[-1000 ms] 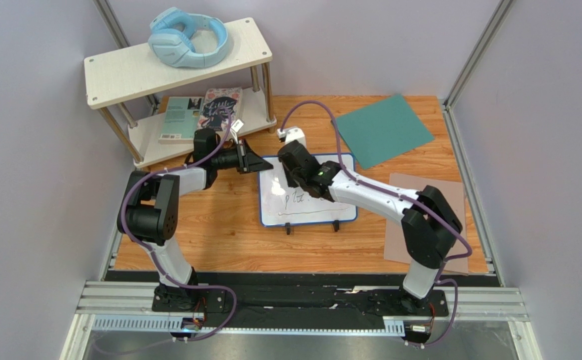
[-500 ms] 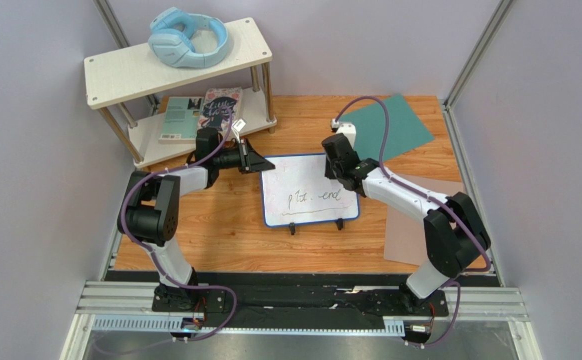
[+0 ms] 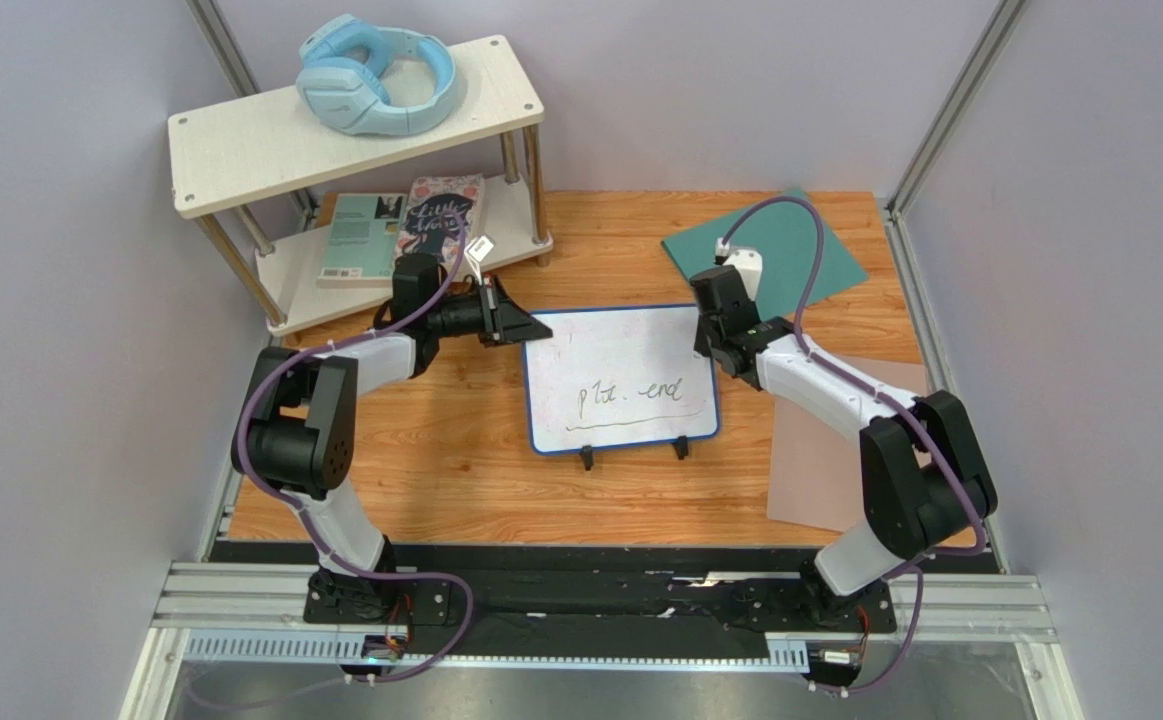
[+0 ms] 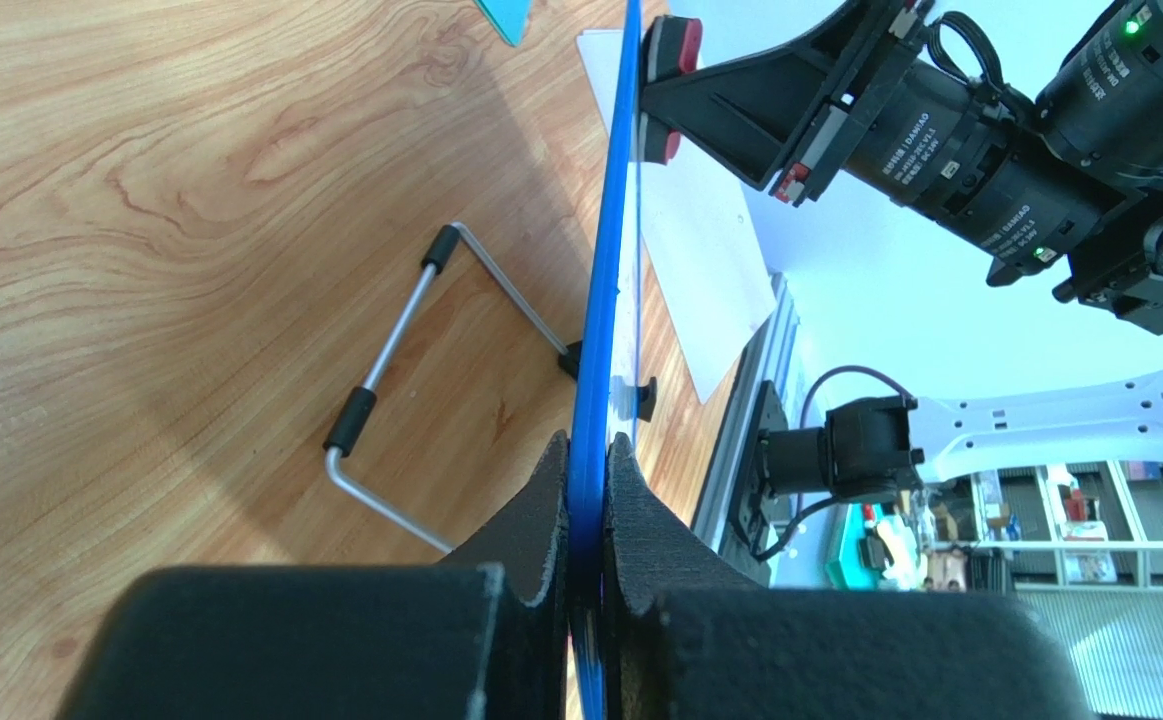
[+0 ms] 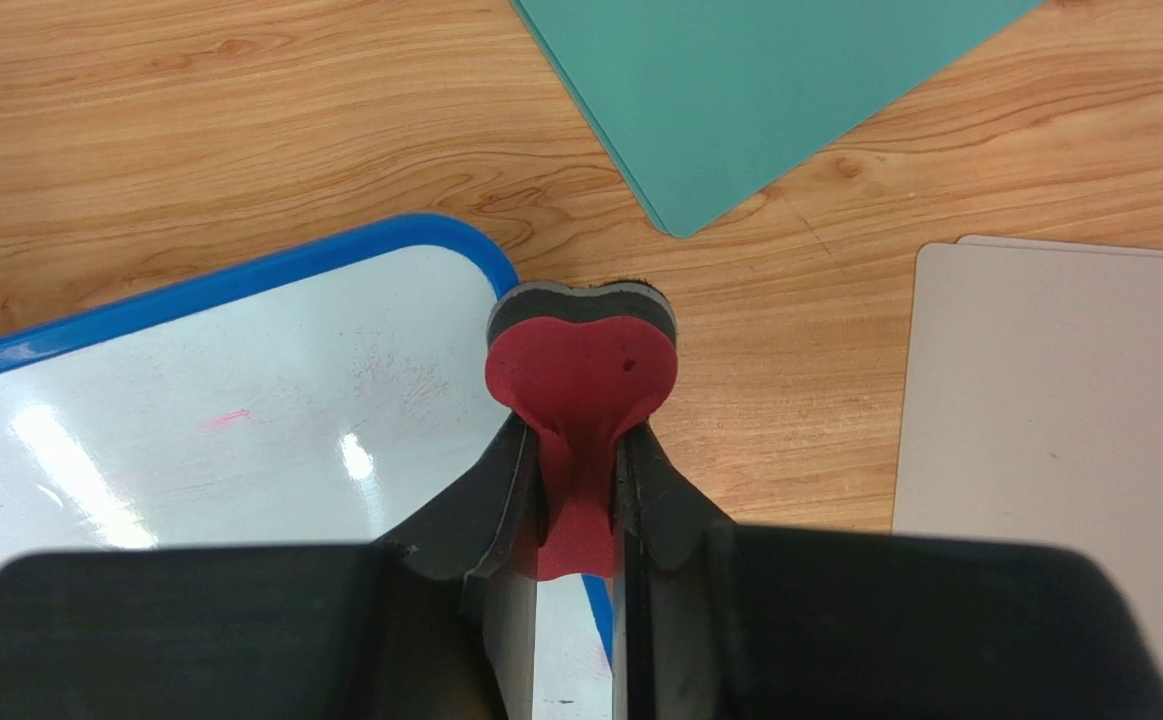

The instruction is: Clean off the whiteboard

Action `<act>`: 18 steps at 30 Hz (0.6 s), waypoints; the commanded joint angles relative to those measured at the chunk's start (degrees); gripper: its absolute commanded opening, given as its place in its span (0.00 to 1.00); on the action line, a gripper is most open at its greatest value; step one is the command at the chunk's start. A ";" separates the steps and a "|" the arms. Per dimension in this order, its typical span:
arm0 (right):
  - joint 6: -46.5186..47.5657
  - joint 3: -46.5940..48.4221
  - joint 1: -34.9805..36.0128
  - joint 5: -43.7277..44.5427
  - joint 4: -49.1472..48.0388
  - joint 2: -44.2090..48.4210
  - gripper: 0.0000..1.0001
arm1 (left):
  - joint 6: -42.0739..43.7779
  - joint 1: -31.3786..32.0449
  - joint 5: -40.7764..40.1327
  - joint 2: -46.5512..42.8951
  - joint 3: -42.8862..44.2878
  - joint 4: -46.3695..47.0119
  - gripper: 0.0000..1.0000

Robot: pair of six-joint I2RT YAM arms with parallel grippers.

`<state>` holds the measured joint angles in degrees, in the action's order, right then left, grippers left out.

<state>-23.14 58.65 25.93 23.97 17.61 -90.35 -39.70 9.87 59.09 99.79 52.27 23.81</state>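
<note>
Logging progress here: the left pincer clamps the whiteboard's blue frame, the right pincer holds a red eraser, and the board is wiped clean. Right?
No, the whiteboard is not clean: the top view shows dark handwriting and an underline on it. The rest holds: the left pincer clamps its blue frame and the right pincer holds the red eraser.

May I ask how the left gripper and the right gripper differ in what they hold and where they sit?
The left gripper pinches the whiteboard's blue frame; the right gripper clamps a red eraser. The left gripper sits at the board's far left corner, the right gripper by its far right corner. Both are shut.
</note>
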 commanded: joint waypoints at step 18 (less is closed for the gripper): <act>6.78 0.13 26.53 -4.46 6.39 -7.29 0.00 | 11.14 -0.55 -4.60 0.32 -0.24 -0.88 0.00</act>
<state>-16.08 58.11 46.76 32.80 25.02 -90.74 -38.22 9.54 60.29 99.74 52.27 23.27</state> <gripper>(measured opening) 0.181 0.032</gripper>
